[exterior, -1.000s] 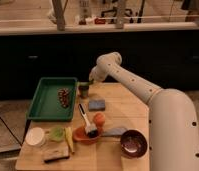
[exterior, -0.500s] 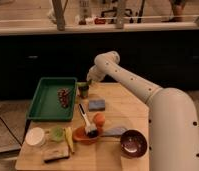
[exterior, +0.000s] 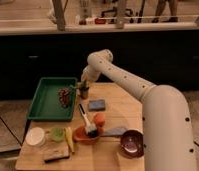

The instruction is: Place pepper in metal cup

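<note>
The metal cup (exterior: pixel 84 93) is a small dark cylinder standing on the wooden table just right of the green tray (exterior: pixel 43 102). The dull-green pepper (exterior: pixel 80 88) shows at the cup's mouth, right under my gripper (exterior: pixel 84 82). The gripper hangs directly over the cup at the end of the white arm that reaches in from the right. I cannot tell whether the pepper is held or rests on the cup.
A dark red cluster (exterior: pixel 64 96) lies in the tray. On the table are a blue sponge (exterior: pixel 97 105), an orange (exterior: pixel 99 119), a brush on an orange plate (exterior: pixel 79 135), a shiny reddish bowl (exterior: pixel 131 143), a white cup (exterior: pixel 35 136), a pale green round thing (exterior: pixel 57 133) and a banana (exterior: pixel 69 140).
The gripper has shifted a little to the left over the metal cup. Nothing else on the table has moved.
</note>
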